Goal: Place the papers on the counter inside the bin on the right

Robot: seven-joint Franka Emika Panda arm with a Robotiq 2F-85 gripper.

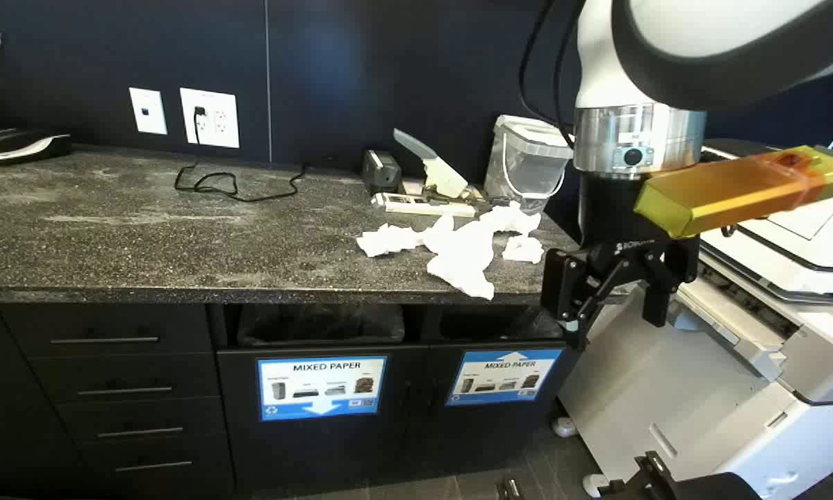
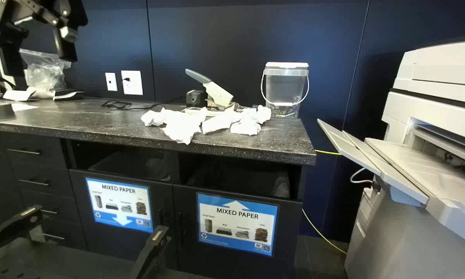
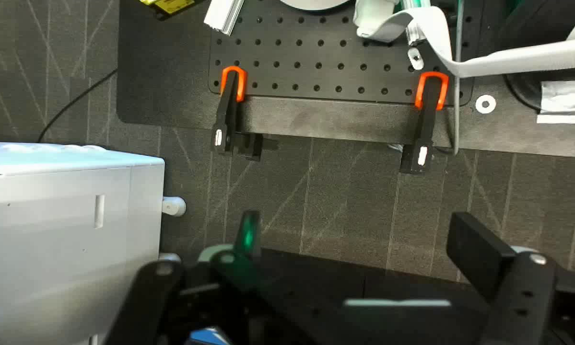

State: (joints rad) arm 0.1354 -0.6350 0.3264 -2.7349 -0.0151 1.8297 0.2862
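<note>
crumpled scraps of thin white paper (image 2: pixel 182 123) lie in a loose heap on the long dark grey speckled stone table (image 2: pixel 288 135), close to its front edge. the black two-fingered robot hand (image 3: pixel 354 232) has its fingers spread wide with nothing between them, and we see it hang in front of the table, well apart from the papers.

we think the scraps may hook on each other, so one pinch could lift two and drop one. one scrap pokes up to the front edge or nearly — a nudge could tip it off. if we reach too low, the fingers will bump hard stone; too far back, and they could knock the clear plastic tub with a white lid (image 2: pixel 286 87) or the pale tool with a grey handle (image 2: pixel 220 93), both just behind the papers.

the dark bin slot on the right (image 2: pixel 236 183), over a blue and white label (image 2: pixel 238 224), has a low mouth under the table's lip, so we'd come in from the front — or the knuckles may hit the lip. the left dark slot (image 2: pixel 118 166) looks much the same, so a mix-up is easy. there is room to move at the table's right end, but the big white and grey printer (image 1: pixel 666 375) stands past it.
</note>
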